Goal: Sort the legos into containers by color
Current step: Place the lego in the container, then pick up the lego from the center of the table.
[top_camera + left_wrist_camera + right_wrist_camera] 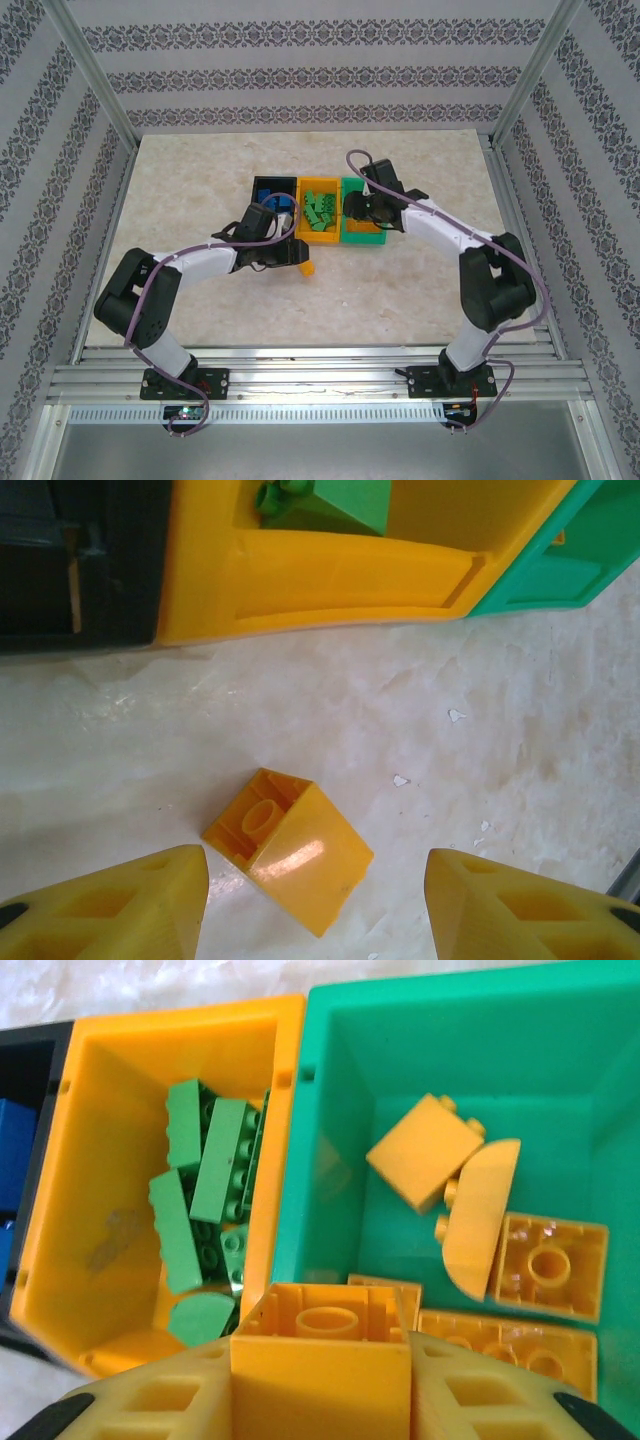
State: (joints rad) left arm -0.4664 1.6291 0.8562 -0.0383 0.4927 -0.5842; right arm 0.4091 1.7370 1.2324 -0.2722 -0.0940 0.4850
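Note:
Three bins stand in a row: black (pixel 270 190), orange-yellow (pixel 320 238) and green (pixel 363 238). Green legos (pixel 205 1210) lie in the orange-yellow bin (pixel 100 1160). Several yellow-orange legos (pixel 425 1150) lie in the green bin (pixel 540 1060). Blue legos (pixel 279 201) sit in the black bin. My right gripper (pixel 320 1380) hangs over the green bin, shut on a yellow-orange lego (pixel 322 1360) with its hollow underside facing forward. My left gripper (pixel 315 900) is open low over the table, its fingers either side of a yellow-orange lego (pixel 290 848) lying on its side, just before the orange-yellow bin (pixel 330 580).
Pale marble-patterned tabletop (pixel 500 730) stretches around the bins. Metal frame posts (pixel 90 70) and patterned walls enclose the table. The green bin's corner (pixel 560 570) lies right of the left gripper.

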